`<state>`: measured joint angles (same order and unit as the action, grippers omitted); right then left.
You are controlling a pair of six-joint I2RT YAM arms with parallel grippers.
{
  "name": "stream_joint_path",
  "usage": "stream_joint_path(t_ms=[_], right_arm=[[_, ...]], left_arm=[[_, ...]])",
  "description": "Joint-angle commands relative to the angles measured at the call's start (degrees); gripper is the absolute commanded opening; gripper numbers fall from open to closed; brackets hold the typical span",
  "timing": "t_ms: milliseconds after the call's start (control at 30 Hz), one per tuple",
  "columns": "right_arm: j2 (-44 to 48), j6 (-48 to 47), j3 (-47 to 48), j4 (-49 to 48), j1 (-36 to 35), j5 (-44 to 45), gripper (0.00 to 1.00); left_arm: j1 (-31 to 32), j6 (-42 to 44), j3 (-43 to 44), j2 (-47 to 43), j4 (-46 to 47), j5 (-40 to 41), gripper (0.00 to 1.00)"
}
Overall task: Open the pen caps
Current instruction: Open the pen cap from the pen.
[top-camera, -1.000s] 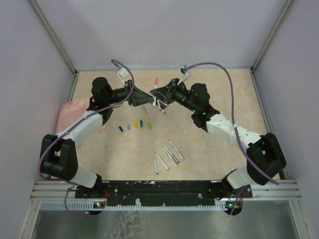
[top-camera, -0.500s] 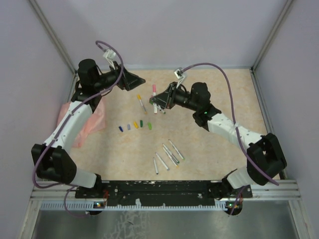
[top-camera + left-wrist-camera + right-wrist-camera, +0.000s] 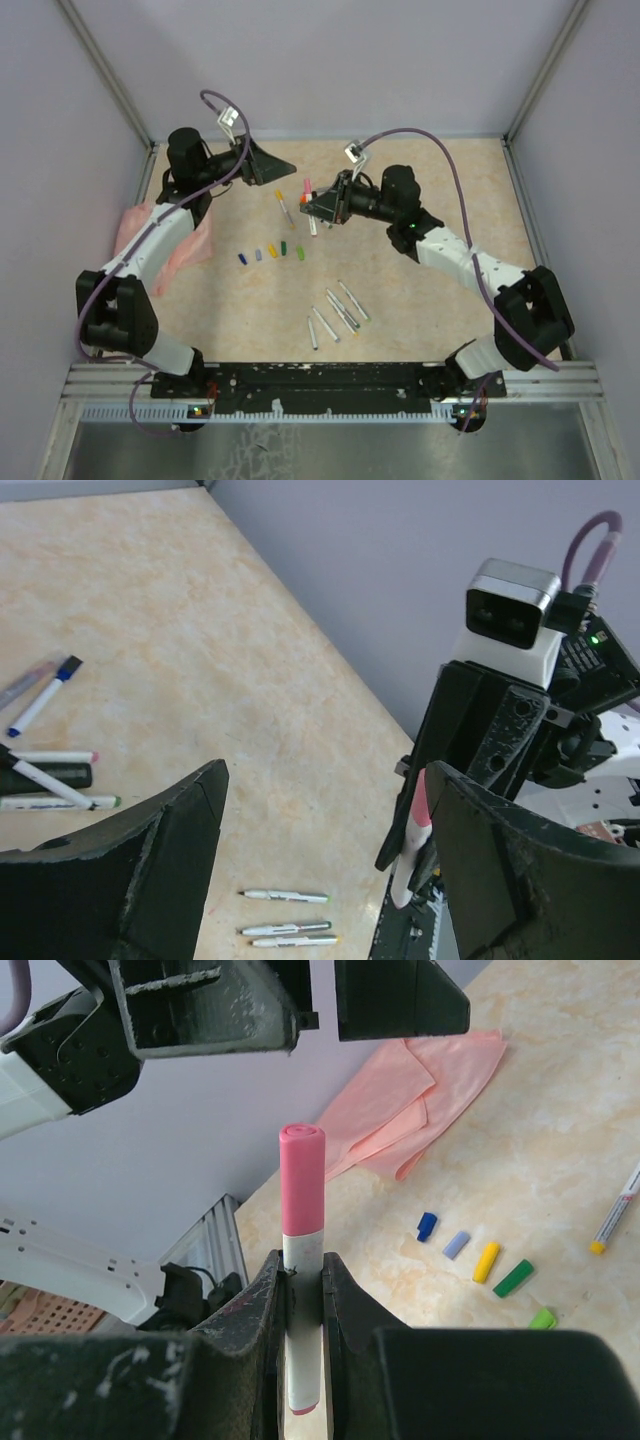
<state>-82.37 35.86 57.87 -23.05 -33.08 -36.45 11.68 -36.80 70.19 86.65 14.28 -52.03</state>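
Observation:
My right gripper [image 3: 300, 1260] is shut on a white pen [image 3: 303, 1360] that stands upright with its pink cap [image 3: 302, 1180] on. In the top view this right gripper [image 3: 318, 205] hovers over the far middle of the table. My left gripper [image 3: 328, 780] is open and holds nothing. It faces the pink-capped pen [image 3: 416, 815] from a short way off, at the far left [image 3: 272, 165]. Loose pen caps lie in a row on the table: blue [image 3: 427, 1225], lilac [image 3: 457, 1244], yellow [image 3: 486, 1261], green [image 3: 513, 1278] and light green [image 3: 543, 1318].
A pink cloth [image 3: 160, 235] lies at the left edge. Several uncapped pens [image 3: 335, 310] lie near the front middle. A yellow-ended pen [image 3: 284, 207] lies between the grippers, and more pens [image 3: 50, 780] lie beside it. Purple walls enclose the table.
My left gripper has drawn back from the right gripper toward the far left and opened wider. The right gripper has kept its grip on the pink-capped pen and shifted slightly.

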Motion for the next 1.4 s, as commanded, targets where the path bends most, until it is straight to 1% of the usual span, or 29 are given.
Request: stream_joint_path(t_ms=[0,100,267,500,567,600,667,900,1000,1100,1200,1267,1300,1367], right_arm=[[-1.0,0.9,2.2,-2.6,0.5,-1.9,0.0],[-1.3,1.0,2.4,-2.5,0.6,-2.0,0.0],[-1.4,1.4,2.3,-2.7,0.6,-2.1,0.0],[-1.4,2.4,2.0,-3.4,0.9,-1.7,0.0],[-1.5,2.8,2.0,-3.6,1.1,-1.6,0.0],[-1.6,3.0,2.0,-3.7,1.2,-1.6,0.0],[-1.7,3.4,1.9,-4.1,1.2,-1.6,0.0],[-1.8,4.0,1.8,-4.5,1.3,-1.7,0.0],[-2.0,4.1,1.7,-4.6,1.3,-1.8,0.0],[-2.1,4.3,1.7,-4.9,1.3,-1.8,0.0],[-2.3,4.4,1.8,-5.0,1.2,-1.9,0.0],[-2.4,4.5,1.8,-5.0,1.3,-2.0,0.0],[-2.4,4.6,1.8,-5.0,1.3,-2.1,0.0],[-2.6,4.8,1.7,-5.0,1.3,-2.4,0.0]], left_arm=[[2.1,-4.9,-2.7,-0.6,9.0,-3.2,0.84],[3.9,-4.1,-2.4,0.1,8.8,-2.7,0.81],[6.6,-0.9,-0.7,1.1,5.6,-1.9,0.77],[7.1,-2.0,-2.1,0.8,8.9,-3.4,0.69],[7.2,-2.8,-2.6,0.7,10.6,-4.2,0.66],[7.3,-3.2,-2.8,0.8,11.4,-4.5,0.61],[7.5,-3.8,-3.1,1.0,12.2,-4.9,0.57],[8.3,-3.9,-2.7,1.9,12.2,-5.7,0.5],[8.7,-3.5,-2.3,2.4,11.6,-6.0,0.45],[8.9,-3.5,-1.9,2.8,11.5,-6.4,0.37],[9.0,-3.5,-1.5,3.1,11.4,-6.6,0.27],[9.0,-3.6,-1.2,3.3,11.4,-6.8,0.17],[9.0,-3.6,-1.0,3.3,11.4,-6.8,0.09],[9.0,-3.3,-0.6,3.3,11.4,-6.5,0.01]])
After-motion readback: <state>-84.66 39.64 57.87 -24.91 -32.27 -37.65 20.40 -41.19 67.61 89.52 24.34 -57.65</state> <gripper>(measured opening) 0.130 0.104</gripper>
